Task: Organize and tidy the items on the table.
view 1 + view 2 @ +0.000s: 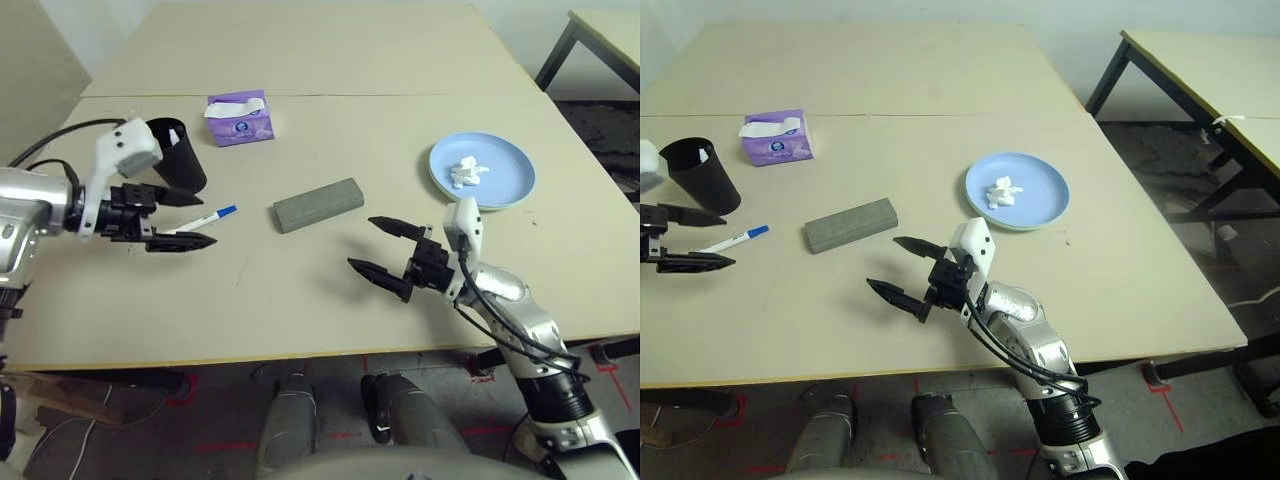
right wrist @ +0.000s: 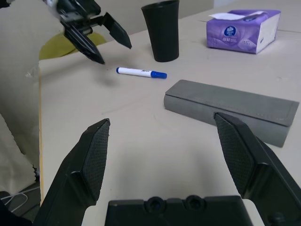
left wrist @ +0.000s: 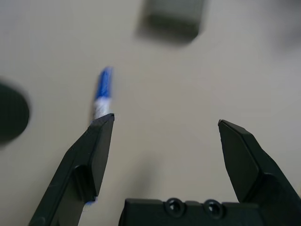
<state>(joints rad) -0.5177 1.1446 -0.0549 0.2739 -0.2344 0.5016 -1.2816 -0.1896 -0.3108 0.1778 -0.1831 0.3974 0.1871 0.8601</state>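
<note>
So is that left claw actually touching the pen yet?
Apart. In the right wrist view, the left gripper hangs open above the table, with bare tabletop between its fingertips and the white pen.

The surface (image 1: 940, 60) is a wide beige top with a thin seam line (image 1: 400, 95) running across it, lit evenly with soft shadows. Beyond its far edge stands a pale wall (image 1: 940, 10). To the right is a second beige table (image 1: 1230, 70) on dark metal legs (image 1: 1110, 80), set well apart. Beneath lies a dark grey floor (image 1: 1160, 190), with red tape marks (image 1: 615, 375) near the front edge of the surface.
</note>
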